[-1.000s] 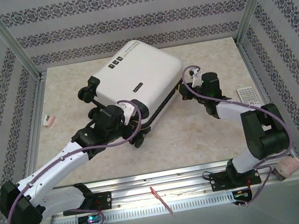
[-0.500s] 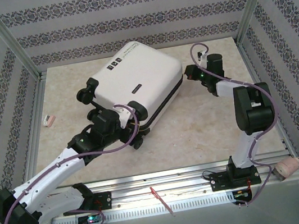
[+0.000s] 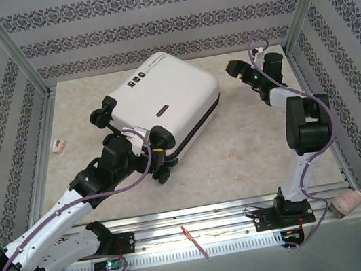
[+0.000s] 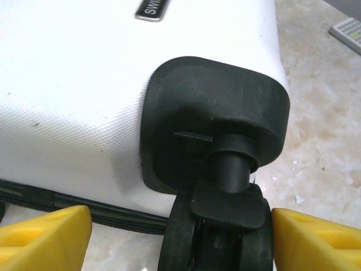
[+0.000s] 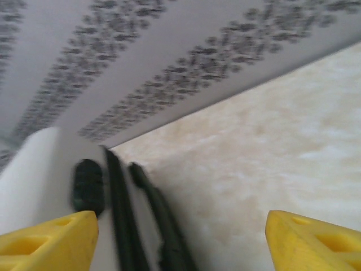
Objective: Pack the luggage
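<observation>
The luggage (image 3: 167,96) lies flat and closed on the marble-patterned table (image 3: 239,157), set diagonally near the middle and toward the back wall. It is a small white hard-shell suitcase with rounded corners and a finely textured skin. A dark zip seam (image 3: 199,125) runs along its near side, small black logo plates (image 3: 136,80) sit on the top face, and black casters stick out at the end nearest the left arm. The left wrist view shows one corner close up: a black moulded housing (image 4: 225,107) set into the white shell, a stubby stem below it, and a twin black wheel (image 4: 217,240) under that. The left gripper (image 4: 180,243) is spread wide at this corner, its yellow fingertips (image 4: 45,237) standing on either side of the wheel, one just beside it and the other apart; it grips nothing. The right gripper (image 3: 233,68) hovers off the suitcase's far right corner, spread just as wide, with tabletop between its yellow fingertips (image 5: 316,240); the white shell and black seam show blurred at the edge of its view. A remote control (image 4: 347,31) lies on the table past the suitcase
</observation>
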You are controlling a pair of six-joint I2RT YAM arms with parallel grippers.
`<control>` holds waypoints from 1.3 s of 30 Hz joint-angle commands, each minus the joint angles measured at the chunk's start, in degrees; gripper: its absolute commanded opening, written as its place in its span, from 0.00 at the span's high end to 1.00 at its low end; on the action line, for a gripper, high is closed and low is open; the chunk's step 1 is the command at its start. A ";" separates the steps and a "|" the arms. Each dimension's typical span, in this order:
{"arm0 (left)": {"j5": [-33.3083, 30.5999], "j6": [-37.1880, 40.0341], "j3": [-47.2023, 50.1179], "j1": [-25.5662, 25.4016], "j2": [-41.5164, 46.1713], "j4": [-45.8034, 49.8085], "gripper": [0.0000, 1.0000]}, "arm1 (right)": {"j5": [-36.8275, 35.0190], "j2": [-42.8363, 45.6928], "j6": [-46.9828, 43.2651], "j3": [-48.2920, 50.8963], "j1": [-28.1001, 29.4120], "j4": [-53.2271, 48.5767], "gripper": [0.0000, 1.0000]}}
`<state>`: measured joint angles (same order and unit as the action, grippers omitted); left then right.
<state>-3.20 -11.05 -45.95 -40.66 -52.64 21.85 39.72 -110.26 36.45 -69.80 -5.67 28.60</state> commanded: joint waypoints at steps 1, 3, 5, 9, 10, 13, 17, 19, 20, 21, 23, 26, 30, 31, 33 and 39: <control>-6.01 -5.04 0.97 4.38 0.48 -0.35 0.18 | 11.19 -1.45 3.36 -5.61 1.73 2.12 0.17; -5.35 -6.89 1.30 6.64 0.63 -1.89 0.17 | 13.95 -2.28 3.92 -7.39 2.67 1.71 0.14; -4.80 -8.93 1.66 8.79 0.93 -4.07 0.17 | 15.42 -2.85 3.55 -8.44 3.70 0.87 0.12; -0.57 -12.50 2.33 13.93 0.36 -8.90 0.16 | 17.93 -5.50 4.07 -10.12 5.39 0.34 0.11; 0.68 -13.21 2.28 15.17 -0.14 -9.96 0.16 | 18.40 -6.17 4.31 -10.39 5.66 0.45 0.11; 3.48 -15.12 1.88 18.83 -2.41 -12.47 0.16 | 19.88 -7.84 5.31 -10.59 6.51 1.25 0.11; 5.71 -17.29 -0.13 23.22 -7.19 -13.67 0.17 | 21.62 -6.98 5.74 -7.02 8.26 3.20 0.13; 7.75 -18.16 -0.73 24.71 -9.43 -15.33 0.17 | 22.66 -5.44 6.36 -3.65 9.21 5.39 0.18; 8.37 -18.38 -1.26 25.34 -10.63 -15.77 0.17 | 22.82 -4.23 7.43 -0.97 9.63 7.90 0.20; 8.52 -18.47 -2.00 25.90 -11.86 -15.78 0.17 | 23.21 -2.82 8.99 1.86 10.03 10.79 0.22; 9.57 -18.33 -3.30 26.95 -14.06 -16.40 0.17 | 23.52 0.09 12.39 8.08 10.73 16.96 0.27; 12.16 -17.96 -5.15 28.43 -17.68 -18.51 0.17 | 23.44 5.49 15.62 17.74 12.28 22.90 0.32; 15.38 -17.19 -9.37 30.38 -24.00 -19.49 0.18 | 22.20 13.90 14.21 28.44 16.14 20.99 0.35; 16.22 -16.91 -10.71 30.86 -25.54 -19.39 0.18 | 21.60 15.77 13.53 30.20 17.18 20.12 0.35; 17.32 -16.38 -14.18 31.75 -28.98 -18.34 0.20 | 20.58 19.10 12.63 33.07 19.57 18.62 0.35; 13.65 -17.19 -19.95 33.81 -30.07 -12.58 0.20 | 20.32 22.40 11.85 33.10 22.56 17.10 0.37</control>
<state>3.46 -26.59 -63.90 -4.32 -82.89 6.07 45.28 -88.33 49.56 -36.99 9.82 48.93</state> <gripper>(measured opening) 0.796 0.629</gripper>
